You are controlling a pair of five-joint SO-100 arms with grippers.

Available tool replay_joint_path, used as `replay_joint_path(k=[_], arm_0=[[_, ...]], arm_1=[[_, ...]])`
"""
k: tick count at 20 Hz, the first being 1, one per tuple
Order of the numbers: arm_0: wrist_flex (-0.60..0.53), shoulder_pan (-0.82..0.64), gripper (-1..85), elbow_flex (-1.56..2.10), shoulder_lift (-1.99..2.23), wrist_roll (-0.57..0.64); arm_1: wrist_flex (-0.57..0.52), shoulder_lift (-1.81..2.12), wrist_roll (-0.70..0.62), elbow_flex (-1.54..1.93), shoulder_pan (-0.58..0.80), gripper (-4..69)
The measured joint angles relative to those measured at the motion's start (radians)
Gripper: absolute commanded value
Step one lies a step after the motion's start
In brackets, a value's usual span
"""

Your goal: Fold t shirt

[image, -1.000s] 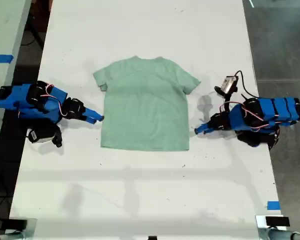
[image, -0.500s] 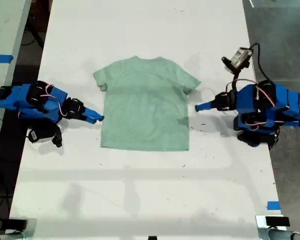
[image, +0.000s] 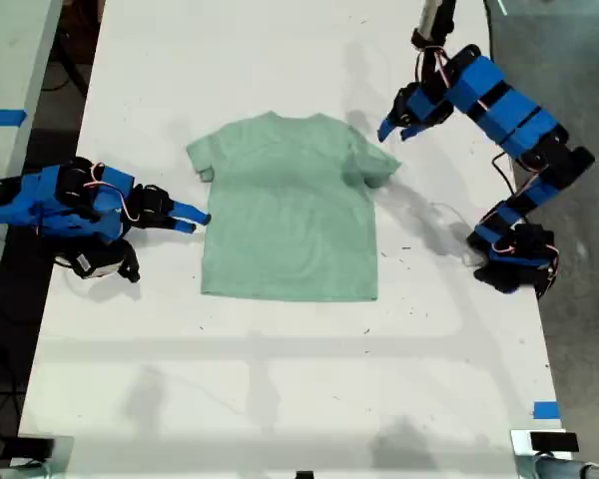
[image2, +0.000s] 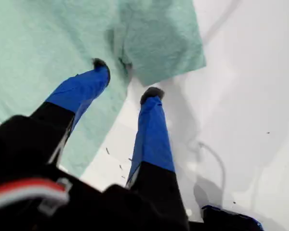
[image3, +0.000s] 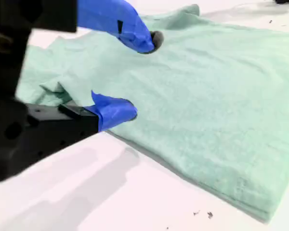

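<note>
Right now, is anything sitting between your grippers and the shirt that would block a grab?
Nothing visible. My first gripper hangs open over the t shirt sleeve at the exterior view's right; my second gripper is open at its other side edge. Only bare table surrounds it.

Pale mint-green t shirt (image: 290, 210), plain, spread flat, neck toward exterior view's top

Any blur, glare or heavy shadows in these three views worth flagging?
Exterior view: sharp, evenly lit, soft arm shadows on the white table. First wrist view: slightly soft, my first gripper shadowing the t shirt. Second wrist view: my second gripper blurred up close, cloth sharper; table nearly washed out.
</note>
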Motion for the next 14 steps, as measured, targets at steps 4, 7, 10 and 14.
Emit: replay_joint_path(k=[4, 7, 10, 14], arm_0=[[0.0, -0.06, 18.0, 0.0, 0.0, 0.0], [0.0, -0.067, 18.0, 0.0, 0.0, 0.0], [0.0, -0.063, 18.0, 0.0, 0.0, 0.0], [0.0, -0.067, 18.0, 0.0, 0.0, 0.0]], arm_1=[[-0.155, -0.258, -0.035, 0.031, 0.107, 17.4], [-0.23, -0.342, -0.035, 0.101, 0.118, 15.1], [-0.314, -0.344, -0.021, 0.19, 0.127, 15.0], [-0.399, -0.347, 0.002, 0.275, 0.129, 1.5]])
